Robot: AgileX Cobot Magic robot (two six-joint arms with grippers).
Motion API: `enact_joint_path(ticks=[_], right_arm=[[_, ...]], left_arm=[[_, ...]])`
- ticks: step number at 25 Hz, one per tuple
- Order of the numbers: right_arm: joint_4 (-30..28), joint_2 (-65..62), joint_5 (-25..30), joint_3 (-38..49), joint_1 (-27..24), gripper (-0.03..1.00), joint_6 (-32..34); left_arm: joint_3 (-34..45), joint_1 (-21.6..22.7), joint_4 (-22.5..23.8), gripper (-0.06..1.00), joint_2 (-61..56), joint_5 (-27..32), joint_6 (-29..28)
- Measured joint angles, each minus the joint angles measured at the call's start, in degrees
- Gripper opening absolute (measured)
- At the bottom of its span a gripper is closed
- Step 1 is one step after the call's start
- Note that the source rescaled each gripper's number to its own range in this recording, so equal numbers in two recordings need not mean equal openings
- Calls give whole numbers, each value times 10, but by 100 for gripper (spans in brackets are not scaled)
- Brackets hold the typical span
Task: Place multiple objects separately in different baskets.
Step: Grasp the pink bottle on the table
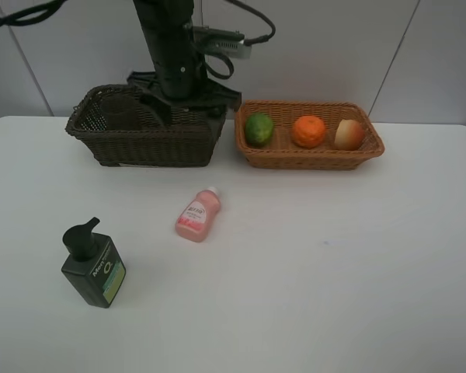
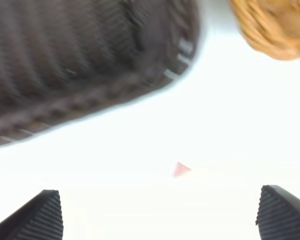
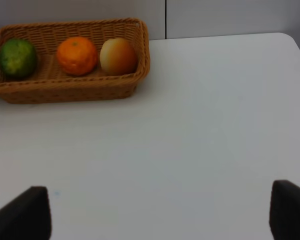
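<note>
left gripper at dark basket, fingers wide, empty. pink bottle lies nearward on table, long axis near-far, cap far. looks closer to it than right gripper, also wide, empty.

On the white tabletop, the deep dark-brown woven wicker basket sat at the back. Just to its right, close but apart, sat the shallower light orange-brown wicker basket. It held three fruits in a row: the green lime nearest the dark basket, the round orange next, and the red-yellow peach-like fruit farthest from it. In front of the dark basket's right end lay the pink plastic bottle, cap end toward it. Farther forward, off its left end, stood the dark green pump bottle.
</note>
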Motion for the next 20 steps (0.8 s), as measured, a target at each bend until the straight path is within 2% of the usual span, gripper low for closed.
enact_joint_path(ticks=[6, 12, 20], right_arm=[[0, 0, 0, 0, 0, 84, 0], [0, 0, 0, 0, 0, 84, 0], [0, 0, 0, 0, 0, 84, 0]], left_arm=[[85, -30, 1, 100, 0, -48, -49], [145, -36, 0, 100, 0, -125, -55], [157, -43, 0, 100, 21, -138, -45]])
